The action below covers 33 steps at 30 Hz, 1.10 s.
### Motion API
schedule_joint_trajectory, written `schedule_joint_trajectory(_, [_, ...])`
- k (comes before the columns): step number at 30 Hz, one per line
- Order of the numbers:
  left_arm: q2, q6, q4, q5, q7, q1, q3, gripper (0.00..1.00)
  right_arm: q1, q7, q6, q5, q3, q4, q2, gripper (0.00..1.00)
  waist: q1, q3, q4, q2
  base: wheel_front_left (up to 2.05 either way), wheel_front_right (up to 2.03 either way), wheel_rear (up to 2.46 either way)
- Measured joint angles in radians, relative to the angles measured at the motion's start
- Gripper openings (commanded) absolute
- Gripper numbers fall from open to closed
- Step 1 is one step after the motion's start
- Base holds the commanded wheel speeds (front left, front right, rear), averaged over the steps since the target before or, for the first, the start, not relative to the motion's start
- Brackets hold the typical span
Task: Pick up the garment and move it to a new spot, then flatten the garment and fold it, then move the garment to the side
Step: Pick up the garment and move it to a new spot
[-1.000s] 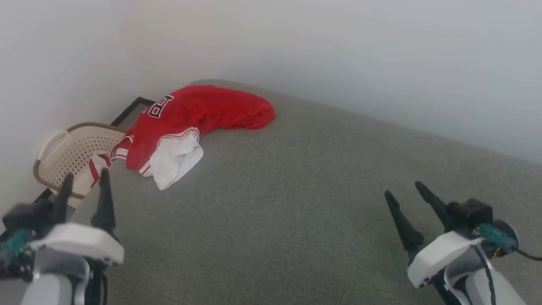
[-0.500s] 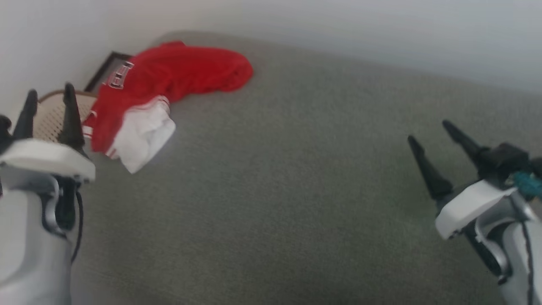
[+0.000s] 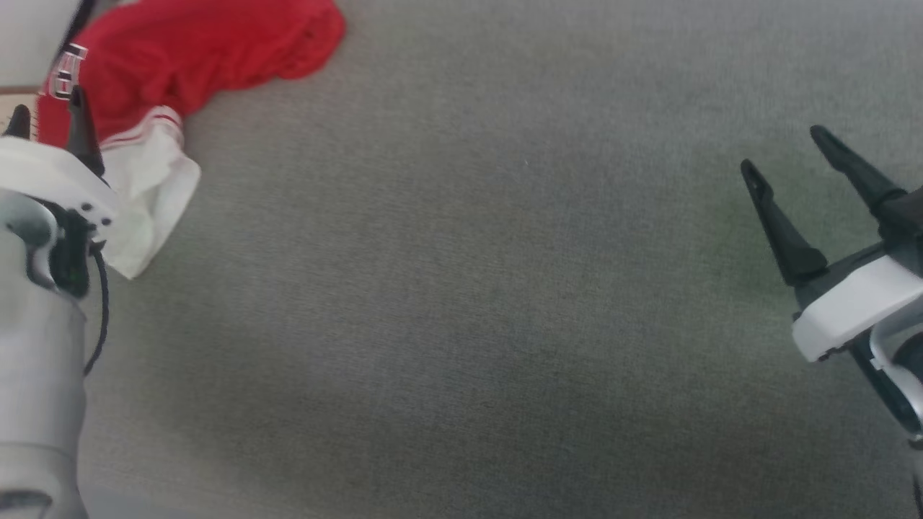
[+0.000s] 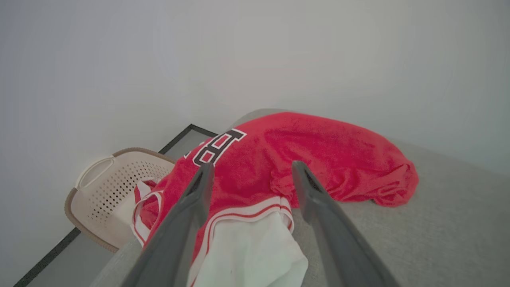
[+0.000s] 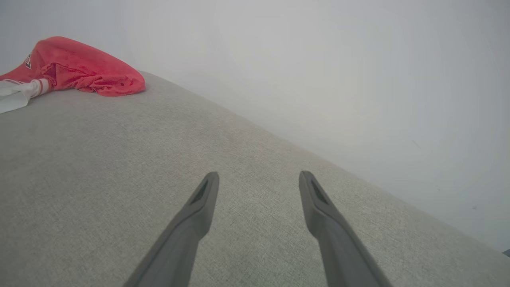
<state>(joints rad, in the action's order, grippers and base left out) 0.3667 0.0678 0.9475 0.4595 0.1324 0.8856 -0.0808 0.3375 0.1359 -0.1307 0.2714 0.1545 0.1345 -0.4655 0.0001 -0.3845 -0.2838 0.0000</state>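
Note:
The garment (image 3: 187,50), a red jersey with a white sleeve, lies bunched at the far left corner of the grey surface (image 3: 461,288). Black lettering shows on the garment (image 4: 279,159) in the left wrist view, and part of it hangs over the surface edge. My left gripper (image 3: 45,108) hovers just in front of the white sleeve, open and holding nothing. The left gripper (image 4: 251,167) points at the red cloth without touching it. My right gripper (image 3: 786,151) stands open over bare surface at the right, far from the garment (image 5: 79,67).
A beige perforated basket (image 4: 107,187) sits on the floor beside the surface's left corner, under the hanging cloth. White walls (image 4: 279,52) close in behind the surface. The grey surface (image 5: 119,167) stretches bare between the grippers.
The head camera has tilted down and turned, so the garment now sits at the top left. Both grippers have risen in the view; the left one has come closer to the garment.

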Motion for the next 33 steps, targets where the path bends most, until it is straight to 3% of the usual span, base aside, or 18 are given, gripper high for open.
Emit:
schedule_joint_trajectory(9, [0.029,-0.036,0.275,0.016,-0.169,0.193,0.013,1.0,0.017,0.069,0.0,-0.002,-0.031,0.1,-0.037,1.0,0.0,-0.126,0.033,0.0,0.0,0.0,0.0])
schedule_joint_trajectory(17, [0.021,-0.056,0.325,0.031,-0.33,0.235,0.02,1.0,0.022,0.104,0.0,-0.003,-0.042,0.152,-0.054,1.0,0.0,-0.183,0.045,0.0,0.0,0.0,0.0])
schedule_joint_trajectory(24, [0.025,-0.072,0.329,0.053,-0.388,0.247,0.009,1.0,0.028,0.121,0.0,-0.002,-0.045,0.173,-0.061,1.0,0.0,-0.199,0.055,0.0,0.0,0.0,0.0])
schedule_joint_trajectory(25, [0.025,-0.073,0.328,0.053,-0.396,0.248,0.011,0.48,0.031,0.121,0.0,-0.002,-0.046,0.174,-0.061,1.0,-0.0001,-0.199,0.057,0.0,0.0,0.0,0.0])
schedule_joint_trajectory(26, [0.024,-0.074,0.329,0.056,-0.393,0.25,0.008,0.11,0.032,0.121,0.0,-0.002,-0.048,0.175,-0.061,1.0,-0.0001,-0.2,0.057,0.0,0.0,0.0,0.0])
schedule_joint_trajectory(27, [0.025,-0.077,0.33,0.063,-0.376,0.25,0.004,0.0,0.034,0.121,0.0,-0.002,-0.05,0.176,-0.061,1.0,0.0,-0.2,0.057,0.0,0.0,0.0,0.0])
schedule_joint_trajectory(33, [0.029,-0.062,0.329,0.057,-0.272,0.27,0.021,0.0,0.033,0.109,0.0,-0.008,-0.058,0.158,-0.047,1.0,-0.0001,-0.181,0.053,0.0,0.0,0.0,0.0])
